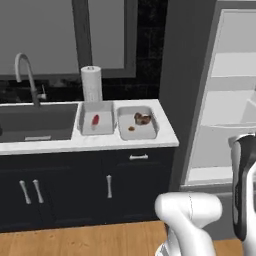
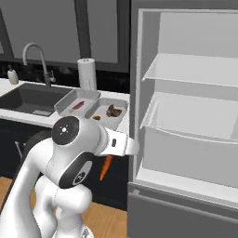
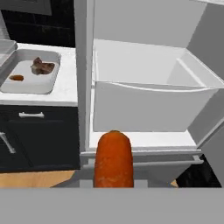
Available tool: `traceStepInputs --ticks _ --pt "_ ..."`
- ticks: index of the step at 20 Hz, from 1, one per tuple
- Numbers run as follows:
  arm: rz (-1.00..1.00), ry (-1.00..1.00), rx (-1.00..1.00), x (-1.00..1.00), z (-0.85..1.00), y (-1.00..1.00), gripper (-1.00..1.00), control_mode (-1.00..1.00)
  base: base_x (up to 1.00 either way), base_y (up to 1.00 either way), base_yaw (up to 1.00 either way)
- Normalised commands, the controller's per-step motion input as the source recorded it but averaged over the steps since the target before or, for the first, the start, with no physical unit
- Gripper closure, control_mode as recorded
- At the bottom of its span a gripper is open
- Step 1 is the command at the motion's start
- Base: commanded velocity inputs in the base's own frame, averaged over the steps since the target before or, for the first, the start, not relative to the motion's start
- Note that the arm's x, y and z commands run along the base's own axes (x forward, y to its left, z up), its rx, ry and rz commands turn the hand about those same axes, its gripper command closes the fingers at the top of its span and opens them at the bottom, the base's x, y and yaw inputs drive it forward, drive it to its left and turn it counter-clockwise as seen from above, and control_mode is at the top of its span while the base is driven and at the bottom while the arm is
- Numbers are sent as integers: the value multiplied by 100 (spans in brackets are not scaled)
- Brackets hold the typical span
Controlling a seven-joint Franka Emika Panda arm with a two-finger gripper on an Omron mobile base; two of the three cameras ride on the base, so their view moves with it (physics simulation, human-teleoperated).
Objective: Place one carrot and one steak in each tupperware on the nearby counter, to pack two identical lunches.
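Fridge (image 2: 186, 116) behind; end effector (image 2: 109, 160) fingertips hidden by carrot (image 3: 113, 159).

Carrot (image 3: 113, 159) base (fingertips too) cut off

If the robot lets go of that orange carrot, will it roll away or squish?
The carrot looks like a firm, rounded stub, so it would probably keep its shape rather than squish. Its round, tapered body suggests it might roll a little, likely curving. If it were inside a tupperware, the raised rim would probably stop it.
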Motion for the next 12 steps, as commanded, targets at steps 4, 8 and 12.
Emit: traceStepInputs --ticks 4,8,12 --pt "0 0 0 0 0 0 100 100 38 100 11" --pt "0 0 0 0 0 0 100 100 82 100 4" --pt "0 0 0 0 0 0 100 100 100 100 0"
